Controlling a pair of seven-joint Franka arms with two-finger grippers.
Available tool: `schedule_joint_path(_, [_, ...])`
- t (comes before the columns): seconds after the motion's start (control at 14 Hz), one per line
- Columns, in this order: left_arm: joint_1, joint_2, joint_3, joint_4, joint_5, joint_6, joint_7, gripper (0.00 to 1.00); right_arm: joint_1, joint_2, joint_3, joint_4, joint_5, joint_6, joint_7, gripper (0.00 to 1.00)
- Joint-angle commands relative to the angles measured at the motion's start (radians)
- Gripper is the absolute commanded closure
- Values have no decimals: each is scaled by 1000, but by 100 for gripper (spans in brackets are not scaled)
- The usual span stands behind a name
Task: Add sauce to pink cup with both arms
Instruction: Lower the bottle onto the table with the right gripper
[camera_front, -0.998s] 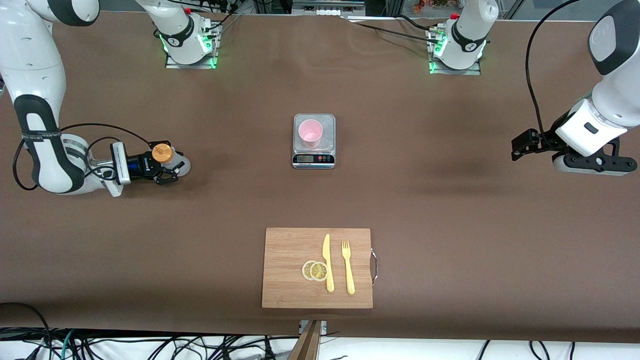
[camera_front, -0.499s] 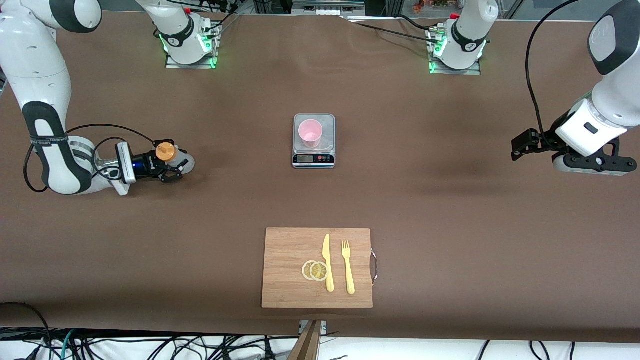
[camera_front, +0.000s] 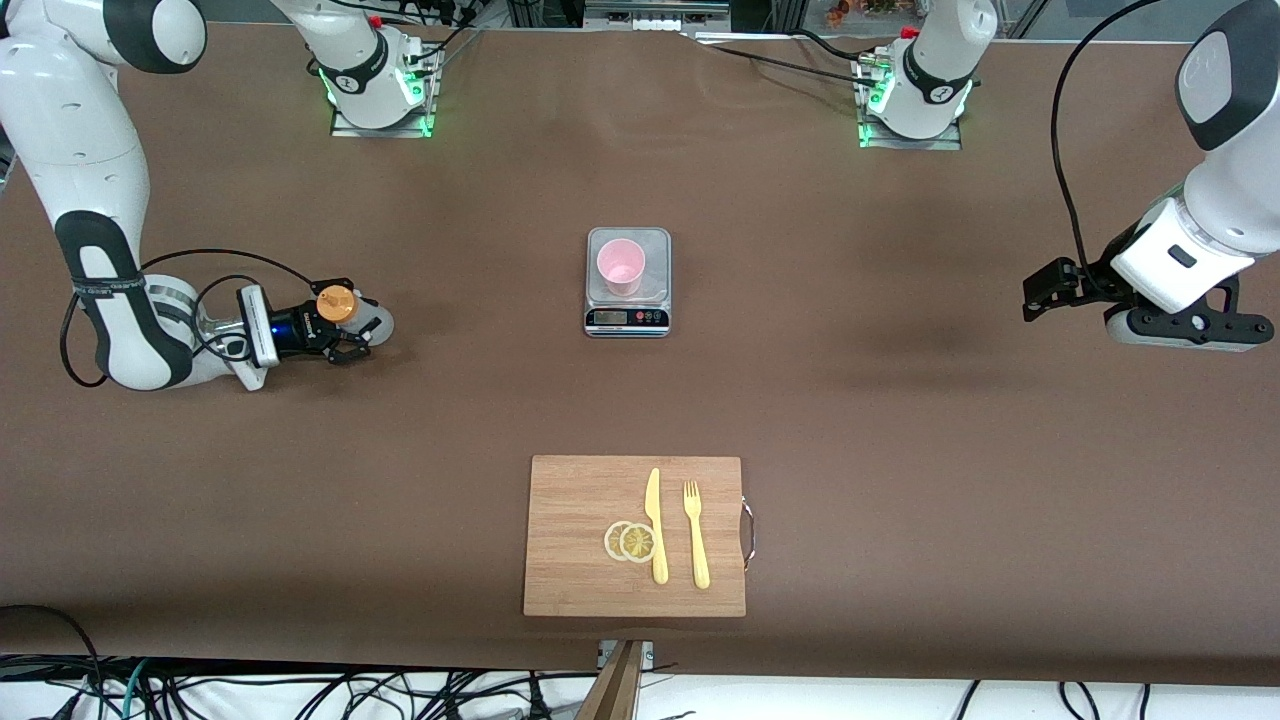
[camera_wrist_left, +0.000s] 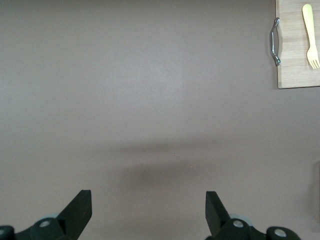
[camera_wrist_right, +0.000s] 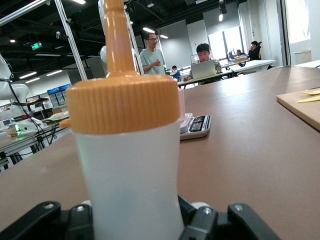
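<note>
Front view: the right gripper (camera_front: 345, 328) sits low at the worktop's (camera_front: 900, 420) nine o'clock edge, jaws closed around the upright sauce bottle (camera_front: 350, 315). The pink cup (camera_front: 621, 266) stands on a scale (camera_front: 627, 318) at centre. At six o'clock a cutting board (camera_front: 570, 560) carries lemon slices (camera_front: 630, 541), knife (camera_front: 654, 525) and fork (camera_front: 696, 533). The left gripper (camera_front: 1040, 290) waits at three o'clock.

Left wrist view: jaws spread wide, holding nothing, over bare worktop.

Right wrist view: jaws clamp the bottle's base.
</note>
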Motion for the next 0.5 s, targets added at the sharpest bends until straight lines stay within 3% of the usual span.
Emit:
schedule_joint_path(0.0, [5,-1,2,2,-20,-2,26,0,-24,14,14,6,7,-11,-7,93])
schedule_joint_path(0.43, [5,0,2,2,-20,-2,28,0,-25,30,14,11,13,-9,-9,87])
